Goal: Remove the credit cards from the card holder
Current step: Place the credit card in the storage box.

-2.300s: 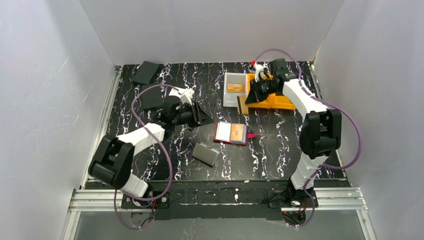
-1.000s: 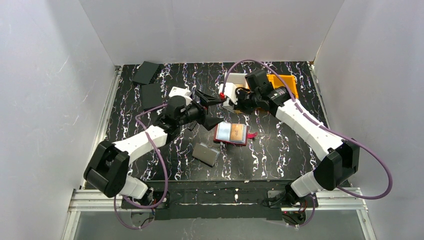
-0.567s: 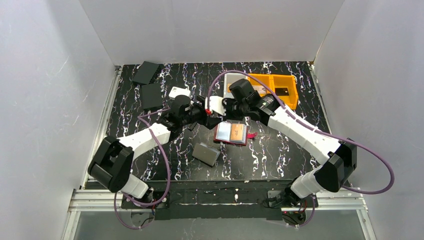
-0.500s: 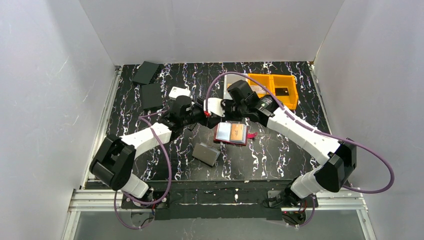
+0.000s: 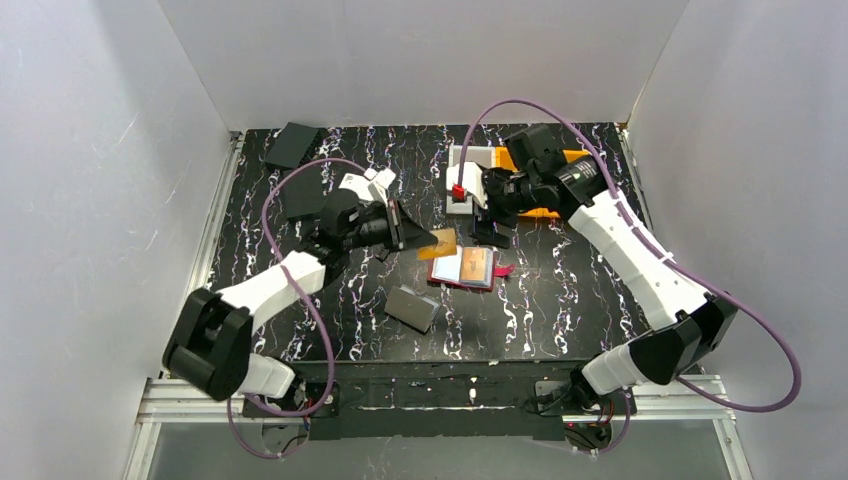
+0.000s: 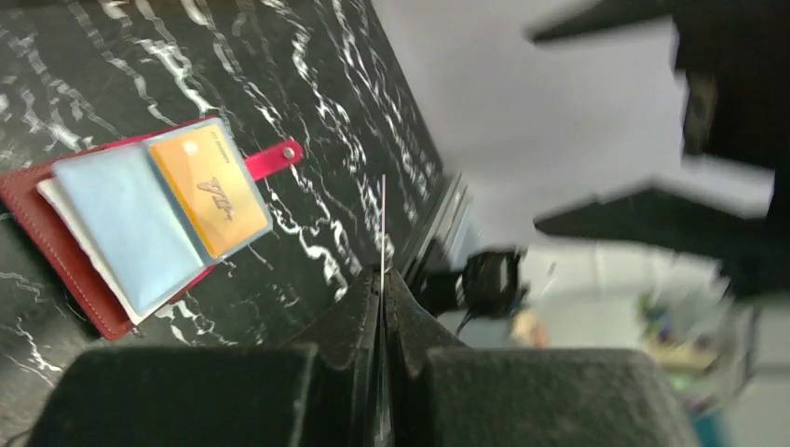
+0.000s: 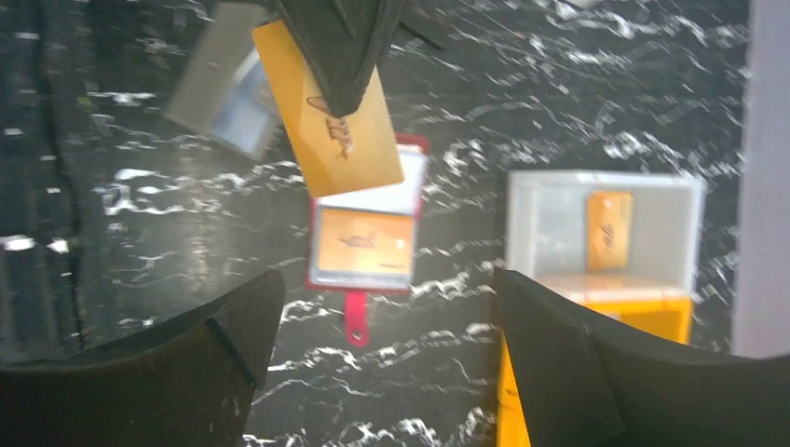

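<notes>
We see the left gripper [image 5: 428, 239] clamping an orange-gold credit card [image 7: 363, 140] beside the card holder [image 5: 462, 268]; the right gripper [image 5: 492, 230] is released near it.

Overhead: I see bright, even light, soft shadows, sharp detail. Left wrist: far background washed out, blurred. Right wrist: smeared throughout, faint sheen on table [image 7: 596, 84].
</notes>
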Robot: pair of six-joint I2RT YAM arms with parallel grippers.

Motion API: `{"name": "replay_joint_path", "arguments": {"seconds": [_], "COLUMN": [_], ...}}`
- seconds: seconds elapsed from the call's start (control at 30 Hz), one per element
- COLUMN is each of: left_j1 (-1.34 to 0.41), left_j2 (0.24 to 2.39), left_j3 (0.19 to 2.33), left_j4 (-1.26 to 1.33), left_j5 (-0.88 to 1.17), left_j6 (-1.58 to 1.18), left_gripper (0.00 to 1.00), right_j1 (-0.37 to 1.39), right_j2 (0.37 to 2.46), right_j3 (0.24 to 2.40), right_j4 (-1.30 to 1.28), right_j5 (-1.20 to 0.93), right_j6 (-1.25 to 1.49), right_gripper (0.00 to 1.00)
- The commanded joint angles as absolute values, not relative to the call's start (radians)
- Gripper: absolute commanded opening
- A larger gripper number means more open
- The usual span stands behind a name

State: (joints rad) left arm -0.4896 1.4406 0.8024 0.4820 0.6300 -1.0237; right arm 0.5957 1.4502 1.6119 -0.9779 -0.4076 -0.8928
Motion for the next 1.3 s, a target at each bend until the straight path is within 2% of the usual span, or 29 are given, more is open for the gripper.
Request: {"name": "replay_joint_path", "arguments": {"seconds": [0.0,0.1,0.37,0.53,0.63,0.87,0.93,1.0,1.03,1.07,1.1,1.17,1.2,1.27], "left_j1": [-0.543,-0.562,-0.578,-0.58,-0.58,-0.584,-0.584,-0.583,-0.584,-0.584,-0.574,-0.539,-0.505,-0.408], "left_j2": [1.208,1.114,1.072,1.063,1.064,1.075,1.07,1.065,1.063,1.058,1.037,1.005,0.979,0.936], "left_j3": [0.702,0.664,0.669,0.668,0.673,0.681,0.677,0.674,0.672,0.669,0.661,0.638,0.625,0.612], "left_j4": [0.513,0.512,0.492,0.462,0.448,0.444,0.443,0.439,0.437,0.437,0.434,0.429,0.427,0.425], "left_j5": [0.897,0.906,0.891,0.859,0.847,0.835,0.831,0.817,0.806,0.789,0.714,0.627,0.605,0.643], "left_j6": [-0.261,-0.145,-0.064,-0.037,-0.033,-0.048,-0.05,-0.058,-0.064,-0.082,-0.144,-0.217,-0.266,-0.359], "left_gripper": [0.0,0.0,0.0,0.0,0.0,0.0,0.0,0.0,0.02,0.1,0.42,0.8,0.95,0.98], "right_j1": [0.597,0.603,0.652,0.654,0.659,0.719,0.727,0.735,0.736,0.736,0.735,0.73,0.721,0.681], "right_j2": [1.502,1.589,1.697,1.706,1.714,1.749,1.749,1.743,1.737,1.73,1.711,1.698,1.694,1.691], "right_j3": [1.67,1.73,1.815,1.84,1.861,1.872,1.872,1.869,1.864,1.86,1.841,1.821,1.814,1.807], "right_j4": [-1.131,-1.231,-1.384,-1.394,-1.393,-1.337,-1.32,-1.309,-1.303,-1.294,-1.263,-1.245,-1.237,-1.219], "right_j5": [-0.654,-0.752,-0.883,-0.884,-0.881,-0.788,-0.773,-0.756,-0.749,-0.74,-0.683,-0.604,-0.574,-0.525], "right_j6": [-0.954,-1.006,-1.027,-0.999,-0.978,-0.915,-0.904,-0.908,-0.909,-0.91,-0.916,-0.93,-0.938,-0.957], "right_gripper": [0.94,0.92,0.84,0.82,0.77,0.48,0.33,0.06,0.01,0.01,0.01,0.01,0.01,0.01]}}
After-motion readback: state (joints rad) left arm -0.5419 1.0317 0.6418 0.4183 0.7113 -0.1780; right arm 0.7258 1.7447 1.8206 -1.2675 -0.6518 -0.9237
